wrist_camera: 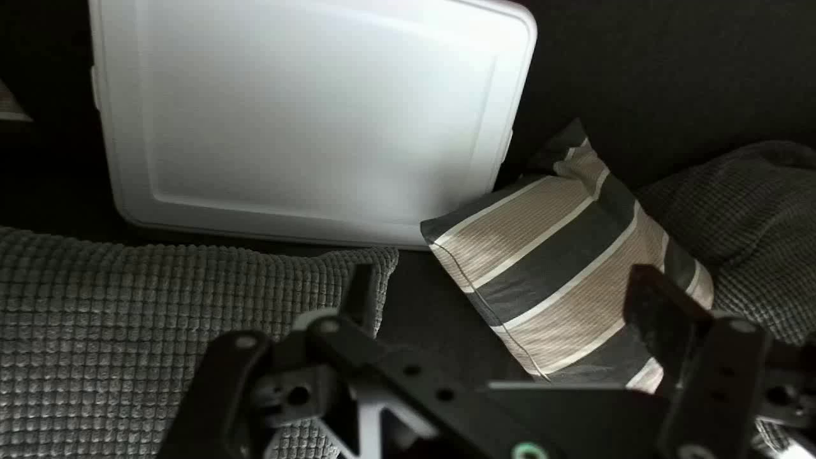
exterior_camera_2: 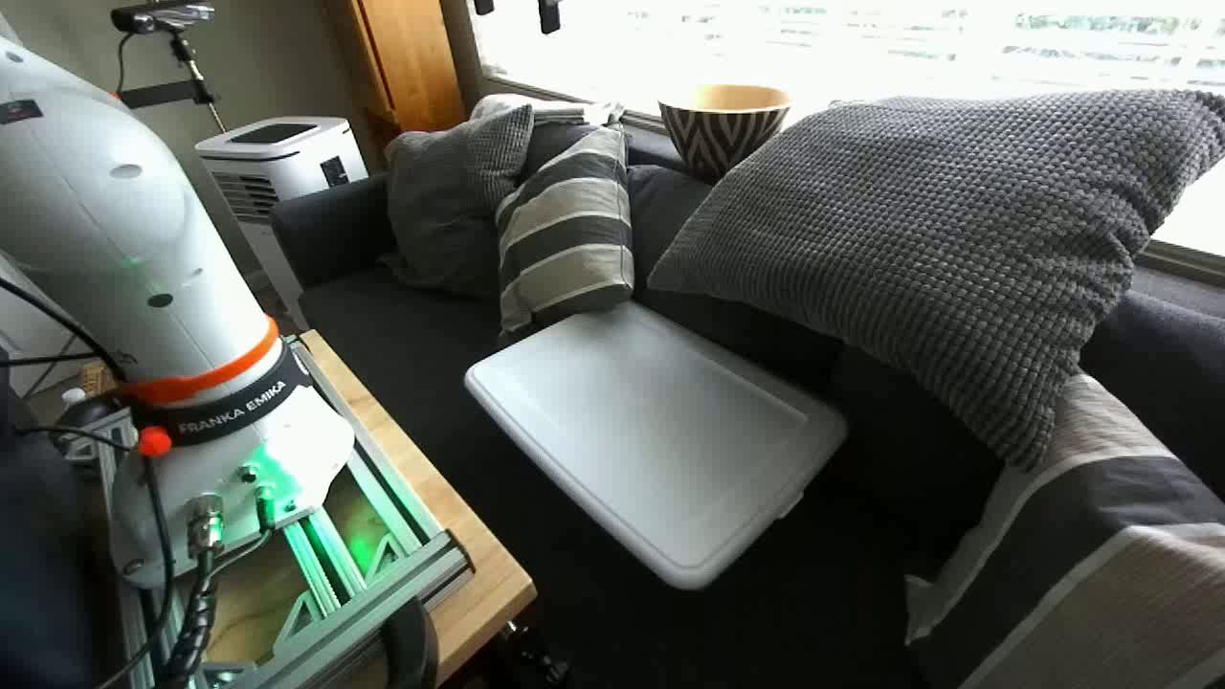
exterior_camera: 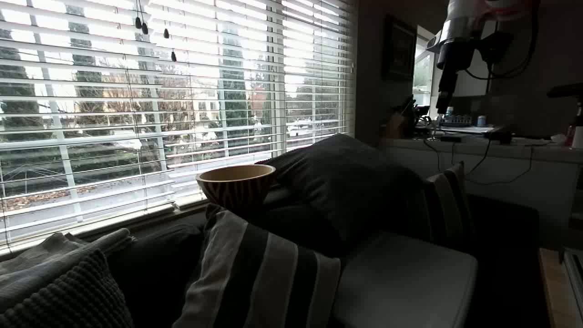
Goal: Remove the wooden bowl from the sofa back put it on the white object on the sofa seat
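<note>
The wooden bowl (exterior_camera: pixel 234 189) stands upright on the dark sofa back (exterior_camera_2: pixel 654 148) by the window. It also shows in an exterior view (exterior_camera_2: pixel 724 132), with dark zigzag stripes outside and a pale inside. It is out of the wrist view. The white object (exterior_camera_2: pixel 660 440) is a flat, lid-like rectangle on the dark sofa seat (exterior_camera_2: pixel 402 325); it also shows in the wrist view (wrist_camera: pixel 312 121) and in an exterior view (exterior_camera: pixel 405 282). My gripper (wrist_camera: pixel 507 293) is open and empty, above the sofa and apart from the bowl. It hangs high in an exterior view (exterior_camera: pixel 444 100).
A large grey pillow (exterior_camera_2: pixel 938 239) leans close beside the bowl. A striped pillow (exterior_camera_2: pixel 569 230) stands below the bowl, at the white object's edge. Another striped pillow (exterior_camera_2: pixel 1101 545) lies at the seat's end. Window blinds (exterior_camera: pixel 182 91) hang behind the bowl.
</note>
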